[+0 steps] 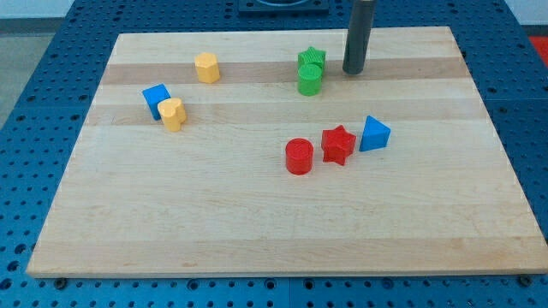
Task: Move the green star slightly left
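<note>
While our rod stands on the wooden board (pixel 257 231) near the view's top, we judge the push not yet begun: my tip (pixel 354 72) rests just to the view's right of the green star (pixel 312 59), apart from it, so we are lined up for the approach. We have no hand to open or close; the rod holds nothing and can only shove.

Next we would slide toward the view's left, meet the star's right side, and stop after a short nudge.

A green cylinder (pixel 309 79) touches the star from below and may drag along. Further left stand a yellow block (pixel 206 67), a blue cube (pixel 156 98) and a second yellow block (pixel 172 113), well clear. A blue wedge (pixel 373 134), red star (pixel 338 145) and red cylinder (pixel 299 156) sit lower, out of the path.
</note>
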